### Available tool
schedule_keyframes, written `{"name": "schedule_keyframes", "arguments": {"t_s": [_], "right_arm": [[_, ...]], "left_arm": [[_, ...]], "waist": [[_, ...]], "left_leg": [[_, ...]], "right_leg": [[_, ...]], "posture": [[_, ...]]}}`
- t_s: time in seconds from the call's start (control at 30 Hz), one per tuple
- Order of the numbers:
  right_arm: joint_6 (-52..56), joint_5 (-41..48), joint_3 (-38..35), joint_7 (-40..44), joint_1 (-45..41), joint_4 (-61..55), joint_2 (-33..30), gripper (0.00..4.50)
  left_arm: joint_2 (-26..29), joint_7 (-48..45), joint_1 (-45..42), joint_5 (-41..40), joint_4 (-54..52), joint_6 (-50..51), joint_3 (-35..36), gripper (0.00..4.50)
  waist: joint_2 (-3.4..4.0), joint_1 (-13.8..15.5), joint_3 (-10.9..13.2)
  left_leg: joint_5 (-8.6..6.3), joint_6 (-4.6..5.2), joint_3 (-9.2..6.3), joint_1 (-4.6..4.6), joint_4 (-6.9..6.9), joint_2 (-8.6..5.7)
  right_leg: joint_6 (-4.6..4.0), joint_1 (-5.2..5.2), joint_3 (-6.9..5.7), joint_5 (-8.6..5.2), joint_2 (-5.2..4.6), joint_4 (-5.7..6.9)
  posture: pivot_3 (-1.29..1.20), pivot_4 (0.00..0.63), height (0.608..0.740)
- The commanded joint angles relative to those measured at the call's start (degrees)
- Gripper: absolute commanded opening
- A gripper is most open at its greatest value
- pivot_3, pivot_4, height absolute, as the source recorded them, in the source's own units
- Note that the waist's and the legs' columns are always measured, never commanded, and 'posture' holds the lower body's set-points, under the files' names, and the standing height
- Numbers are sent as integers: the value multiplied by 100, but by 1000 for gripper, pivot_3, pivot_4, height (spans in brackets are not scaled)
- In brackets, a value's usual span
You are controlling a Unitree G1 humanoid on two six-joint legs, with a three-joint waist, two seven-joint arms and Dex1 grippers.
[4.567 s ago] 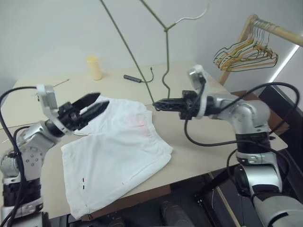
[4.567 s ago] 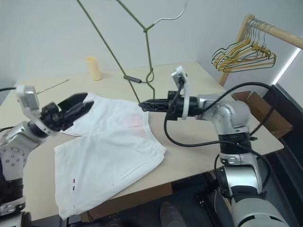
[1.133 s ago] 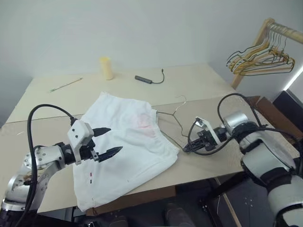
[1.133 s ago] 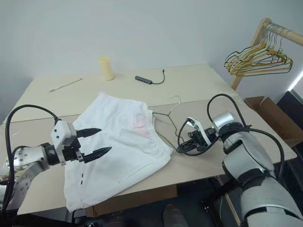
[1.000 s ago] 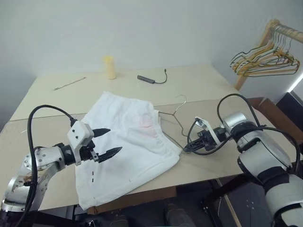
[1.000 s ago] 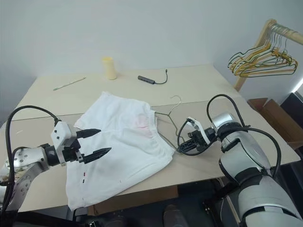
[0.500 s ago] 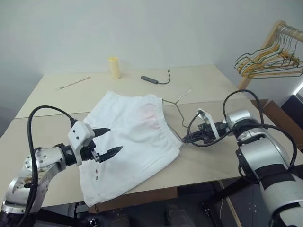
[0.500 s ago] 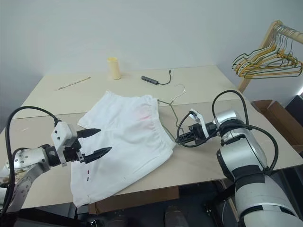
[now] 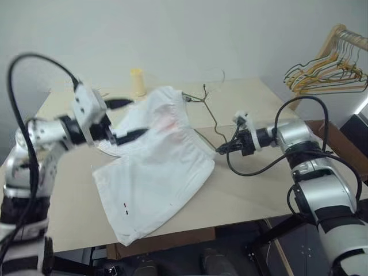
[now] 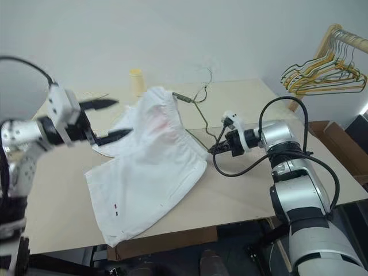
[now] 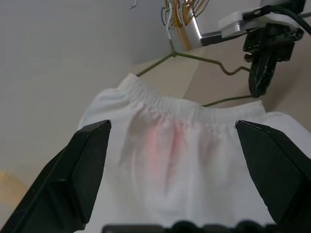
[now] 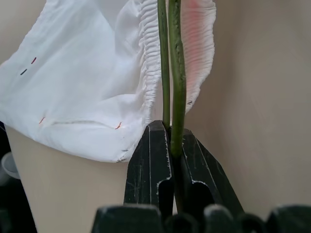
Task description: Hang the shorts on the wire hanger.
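Fingers (image 12: 150, 165) of the right gripper (image 12: 171, 145) are clenched on the hanger (image 12: 174, 73), its thin wire pinched between the two black tips. From that grip the wire runs up and away, with the shorts (image 12: 97, 82) draped over it, the gathered waistband lying against the wire on both sides and a pink patch showing on one fold. In the head views the right gripper (image 9: 221, 150) points toward the robot's left, holding one low corner of the hanger (image 9: 208, 112), whose far end lifts the waistband off the table (image 9: 253, 195). The rest of the shorts (image 9: 155, 178) trails down and lies spread on the tabletop toward the near edge, small dark marks near one leg hem.

The left gripper (image 9: 123, 121) is raised beside the lifted waistband, its two fingers (image 11: 73, 174) spread wide and grasping nothing; the left wrist view looks between them straight at the pink patch. Behind stand a pale yellow cup (image 9: 137, 82) and, off to the right, a wooden rack (image 9: 336, 40) with bunched hangers (image 9: 322, 75).
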Motion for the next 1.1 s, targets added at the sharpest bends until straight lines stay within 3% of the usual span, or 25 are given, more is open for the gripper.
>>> {"name": "schedule_keyframes", "arguments": {"t_s": [0.03, 0.23, 0.4, 0.6, 0.7, 0.8, 1.1], "right_arm": [[-254, -95, -23, -54, 32, -832, -134, 0], [60, 41, -104, -126, 366, -2204, -165, 0], [228, 22, -1, -231, 699, -3095, -197, 0], [234, 15, 113, -319, 790, -3515, -181, 0], [301, 54, 123, -336, 748, -3548, -140, 0], [249, -8, 190, -389, 736, -3521, -127, 0], [132, -30, 322, -445, 777, -3571, -157, 0]], "left_arm": [[-18, -504, -1123, 429, 1199, -725, -305, 4447], [-21, -1825, -2269, 878, 2769, -1545, -853, 4447], [-205, -2276, -2871, 1254, 3649, -1871, -1143, 4447], [-339, -2952, -3467, 1539, 4455, -2023, -1359, 4447], [-185, -3300, -3559, 1322, 4498, -1854, -1813, 4447], [54, -3318, -3535, 1075, 4382, -1715, -2387, 3878], [438, -3318, -3468, 508, 4255, -1644, -3151, 862]], "waist": [[0, -16, 0], [1, -186, 0], [1, -296, 0], [1, -309, 0], [1, -303, 0], [2, -315, 1], [2, -284, 1]], "left_leg": [[0, 0, 0, -1, 0, 0], [0, 1, -2, -12, 1, 1], [0, 1, -3, -15, 6, 1], [0, 3, -3, -22, 8, 1], [-1, 3, -3, -23, 8, 1], [-1, 3, -3, -22, 8, 2], [-1, 4, -4, -27, 8, 3]], "right_leg": [[0, 0, 0, 0, 0, 3], [1, -9, -1, -1, 0, 4], [2, -12, -1, -2, 0, 9], [4, -19, 1, -3, 0, 9], [5, -18, 1, -3, 0, 10], [6, -21, 3, -4, 1, 15], [9, -25, 3, -6, 1, 16]], "posture": [[-75, 0, 740], [-104, 0, 740], [-112, 0, 740], [-116, 0, 740], [-115, 0, 740], [-113, 0, 740], [-108, 0, 740]]}}
